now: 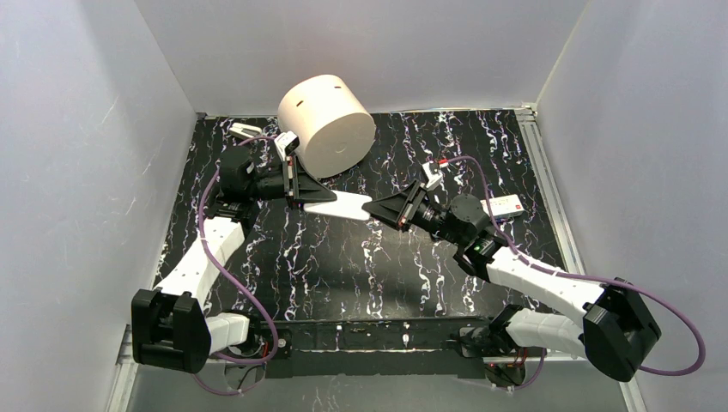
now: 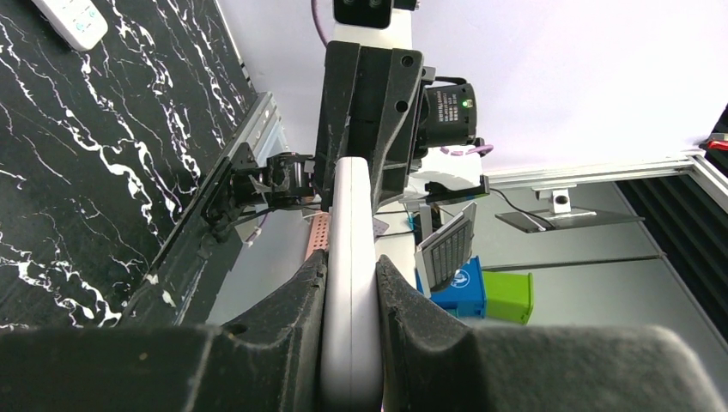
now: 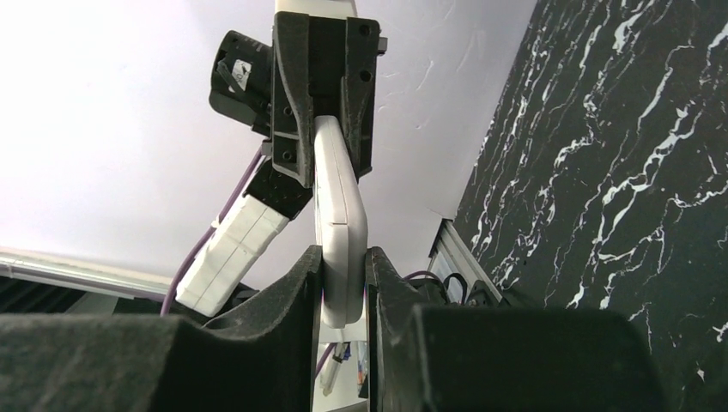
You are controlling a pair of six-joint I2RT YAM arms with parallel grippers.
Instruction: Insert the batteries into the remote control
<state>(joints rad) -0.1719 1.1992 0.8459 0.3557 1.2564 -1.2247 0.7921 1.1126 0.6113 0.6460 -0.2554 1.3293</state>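
A white remote control (image 1: 339, 204) hangs in the air above the middle of the black marbled table (image 1: 343, 266), held at both ends. My left gripper (image 1: 298, 197) is shut on its left end; the left wrist view shows the remote (image 2: 352, 215) edge-on between the fingers of that gripper (image 2: 350, 266). My right gripper (image 1: 378, 211) is shut on its right end; the right wrist view shows the remote (image 3: 336, 189) clamped in that gripper (image 3: 343, 257), with a seam line across it. No batteries show in any view.
A large white cylinder (image 1: 326, 124) lies at the back, just behind the left gripper. A second white remote with a red mark (image 1: 503, 206) lies right of the right arm, and shows in the left wrist view (image 2: 73, 19). A small white object (image 1: 243, 130) lies at the back left. White walls enclose the table.
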